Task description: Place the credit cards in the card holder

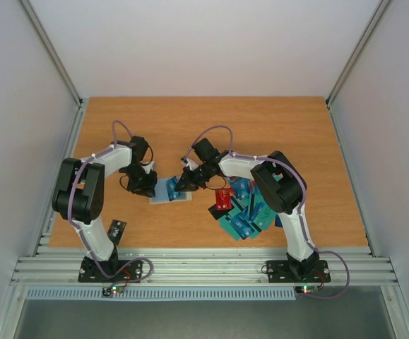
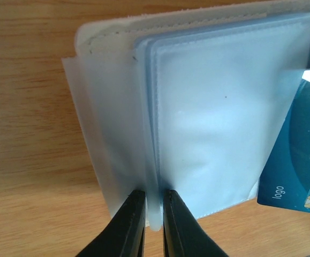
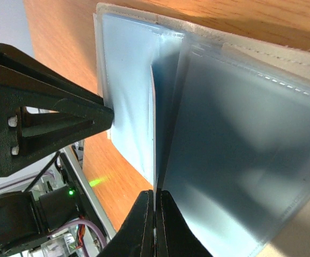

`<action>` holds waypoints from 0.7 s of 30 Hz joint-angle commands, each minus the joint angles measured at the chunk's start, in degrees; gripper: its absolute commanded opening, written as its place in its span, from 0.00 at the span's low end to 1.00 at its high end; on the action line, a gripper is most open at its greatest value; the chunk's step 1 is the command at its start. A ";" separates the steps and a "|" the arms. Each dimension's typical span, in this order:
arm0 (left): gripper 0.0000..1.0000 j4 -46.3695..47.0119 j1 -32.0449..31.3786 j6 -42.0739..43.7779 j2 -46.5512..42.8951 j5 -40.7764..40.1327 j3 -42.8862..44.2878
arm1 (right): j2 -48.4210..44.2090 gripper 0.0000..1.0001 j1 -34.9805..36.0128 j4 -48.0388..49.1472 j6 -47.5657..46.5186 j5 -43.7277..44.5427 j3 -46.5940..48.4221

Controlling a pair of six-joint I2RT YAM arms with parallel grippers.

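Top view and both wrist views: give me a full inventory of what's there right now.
card holder: one, cream with clear sleeves, open at table centre.
blue card: one, over the holder's middle.
credit cards: heap, count unclear; teal, blue, red, black; right of the holder.
black credit card: one, by the left arm's base.
table: one, wood.
left gripper: pinching a card holder sleeve.
right gripper: shut on the blue card.

The table is a wood-grain board of warm light brown. Pale walls close it in at the back and both sides, and ribbed silver metal rails run along its near edge.
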 commanded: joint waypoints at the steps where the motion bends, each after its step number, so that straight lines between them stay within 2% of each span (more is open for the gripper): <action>1: 0.13 -1.77 0.10 0.00 -0.98 -0.22 0.87 | -1.59 0.01 0.46 -0.80 -1.61 1.93 0.85; 21: 0.12 -2.28 0.11 -0.12 0.02 1.73 0.48 | 1.37 0.01 0.46 9.14 4.11 2.74 -1.77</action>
